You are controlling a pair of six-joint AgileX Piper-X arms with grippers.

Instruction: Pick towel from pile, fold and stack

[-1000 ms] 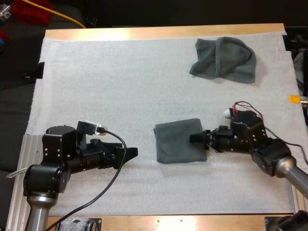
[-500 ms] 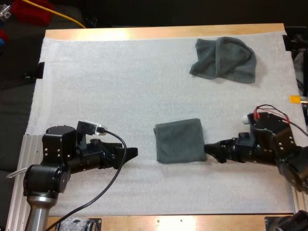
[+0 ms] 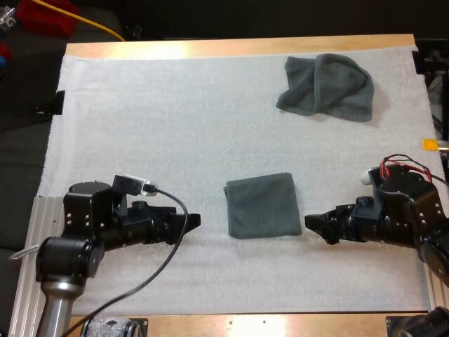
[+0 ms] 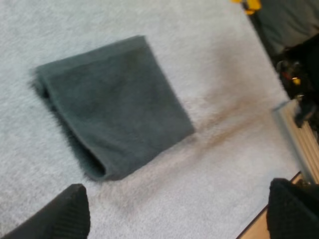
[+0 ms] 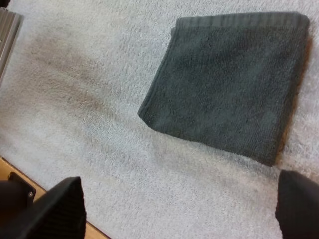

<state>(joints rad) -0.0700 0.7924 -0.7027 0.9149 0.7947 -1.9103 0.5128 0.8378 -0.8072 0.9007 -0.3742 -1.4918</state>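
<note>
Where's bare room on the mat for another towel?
Bare: the mat left of the crumpled towel, and the band between it and the folded towel. Crowded: the near strip, where the left gripper and right gripper flank that towel.

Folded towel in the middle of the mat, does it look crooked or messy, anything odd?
Nothing stands out. The folded towel lies flat and fairly square on the white mat, with the left gripper and right gripper open and clear of it. The crumpled towel at the far right is not yet folded.
</note>
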